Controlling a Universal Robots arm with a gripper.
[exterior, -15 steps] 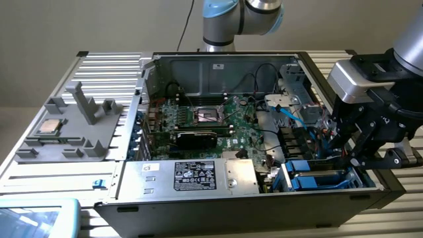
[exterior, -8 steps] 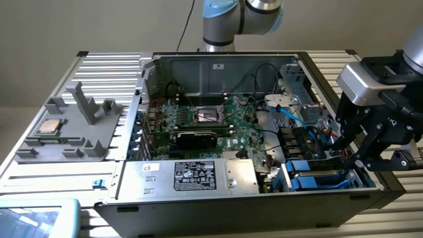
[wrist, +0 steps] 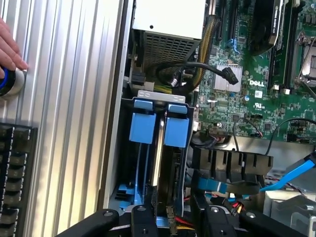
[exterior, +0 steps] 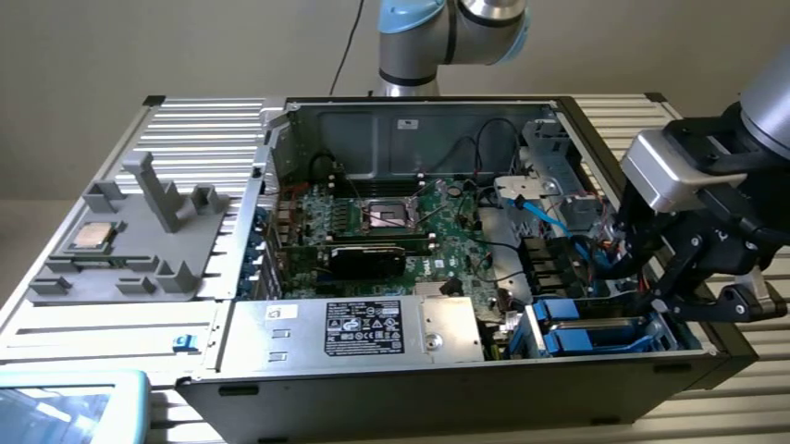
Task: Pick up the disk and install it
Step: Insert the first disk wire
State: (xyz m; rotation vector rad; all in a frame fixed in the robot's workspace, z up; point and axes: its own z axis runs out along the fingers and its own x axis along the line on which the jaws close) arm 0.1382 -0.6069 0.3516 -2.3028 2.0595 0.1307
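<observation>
And there it was, the pincer set at a middling width and clamped on the near end of the disk, which stood on edge in the drive bay of the open computer case, at the case corner toward the bench's near edge on the exterior view's right. Right beside it, almost touching, sat a second blue carrier, so the job called for a dead-straight push along the rails. Any tilt looked likely to jam blue plastic against blue plastic. The looping black cable above the bay wanted watching too, though it hung apart from the slot. The pads themselves ran off the picture's edge, so how firmly they bit was a judgement rather than a sighting. The connector deep in the bay was hidden, and whether the disk had seated fully I could not tell. A person's hand rested on the bench, well apart from the bay
</observation>
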